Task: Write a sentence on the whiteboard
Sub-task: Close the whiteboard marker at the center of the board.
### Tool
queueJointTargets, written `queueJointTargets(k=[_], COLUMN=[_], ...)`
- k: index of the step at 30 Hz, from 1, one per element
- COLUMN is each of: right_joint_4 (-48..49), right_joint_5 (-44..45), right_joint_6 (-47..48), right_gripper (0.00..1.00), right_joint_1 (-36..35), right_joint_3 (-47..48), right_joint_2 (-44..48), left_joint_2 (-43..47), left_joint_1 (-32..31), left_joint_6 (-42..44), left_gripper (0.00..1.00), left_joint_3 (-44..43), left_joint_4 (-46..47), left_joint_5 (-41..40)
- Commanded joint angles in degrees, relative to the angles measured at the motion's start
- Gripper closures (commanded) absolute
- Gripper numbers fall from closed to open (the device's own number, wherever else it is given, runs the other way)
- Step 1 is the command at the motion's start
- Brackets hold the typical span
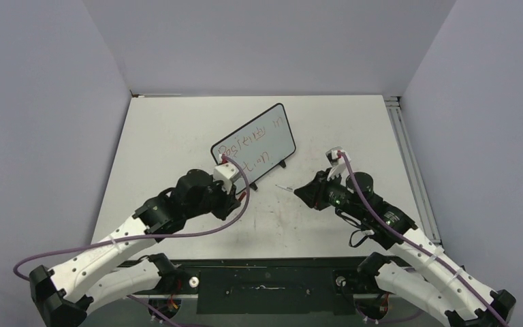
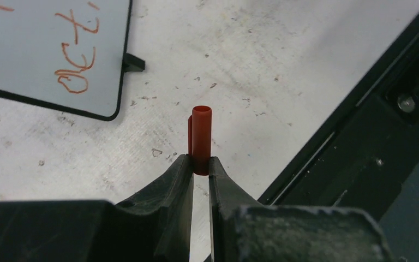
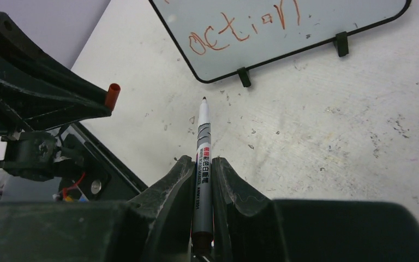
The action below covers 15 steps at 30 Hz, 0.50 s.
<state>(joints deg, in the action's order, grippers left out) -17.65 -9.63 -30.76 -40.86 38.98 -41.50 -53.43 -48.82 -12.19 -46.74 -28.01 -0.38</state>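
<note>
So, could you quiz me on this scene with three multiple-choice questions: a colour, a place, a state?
1. The sentence on the whiteboard is: A blue, B green, C reddish.
2. The pen is: A on the whiteboard, B in the right arm's jaws, C in the left arm's jaws.
3. The pen's tip is: A capped, B bare, C snapped off.
Answers: C, reddish strokes show; B, the right arm's jaws clamp its barrel; B, the red cap sits apart in the left arm's jaws.

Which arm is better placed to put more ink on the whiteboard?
Right. The right gripper holds the uncapped marker, tip pointing toward the whiteboard; the left gripper clamps only the red cap.
</note>
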Motion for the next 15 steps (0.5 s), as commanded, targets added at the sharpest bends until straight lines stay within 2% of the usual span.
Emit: queueJointTargets(k=[1,4,7,12,15], right_joint_4=[4.5,6.9,8.9,11.3,12.1], right_joint_5=[-17.6,-30.5,-39.5,-48.4,-50.8], right_joint_6=[0.8,-1.3,-3.0,-4.3,-4.8], right_gripper=[0.95,0.95,0.95,0.94,0.94], right_joint_1=[5.8,9.9,10.3,10.2,10.1], right_joint_3=[4.3,4.9,5.3,6.0,6.2], right_joint_2=[-0.3,-2.8,-5.9,-8.3,-8.6], left_joint_2=[6.9,10.9,13.3,12.8,12.1], left_joint_1=[1.0,1.1,1.0,1.0,0.9], left_joint_6=[9.4,9.6,9.7,10.2,10.4], left_gripper=[1.00,1.00,1.00,1.00,1.00], left_joint_3=[4.0,5.9,7.5,7.3,7.1], left_joint_4=[0.9,2.4,4.3,4.7,4.5], left_joint_5=[15.1,19.3,23.3,27.1,28.2])
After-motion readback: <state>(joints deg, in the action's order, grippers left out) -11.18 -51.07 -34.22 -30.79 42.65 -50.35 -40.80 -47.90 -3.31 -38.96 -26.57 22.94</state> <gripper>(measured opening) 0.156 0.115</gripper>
